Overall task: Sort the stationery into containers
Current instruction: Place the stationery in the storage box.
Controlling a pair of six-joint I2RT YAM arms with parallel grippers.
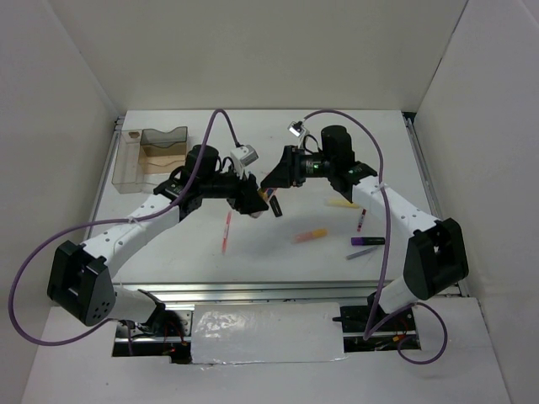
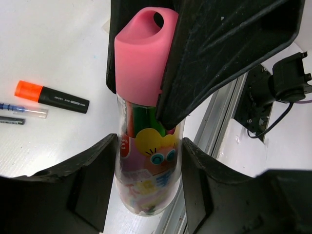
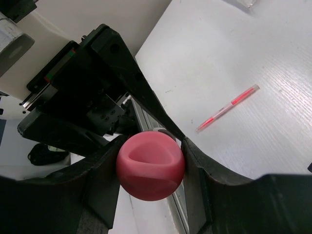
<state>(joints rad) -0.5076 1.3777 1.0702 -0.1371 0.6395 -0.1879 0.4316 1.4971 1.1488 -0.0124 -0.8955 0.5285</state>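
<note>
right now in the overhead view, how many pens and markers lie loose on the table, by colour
red pen: 1
yellow-pink marker: 1
pale yellow stick: 1
purple marker: 1
thin dark pencils: 2
total: 6

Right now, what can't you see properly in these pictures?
Left wrist view: two pens are cut off by the left edge.
Right wrist view: the pink-capped tube shows only its cap end; the cap hides its body.
Top view: left gripper and right gripper cover most of the tube; the organiser tray contents are too small to tell.
</note>
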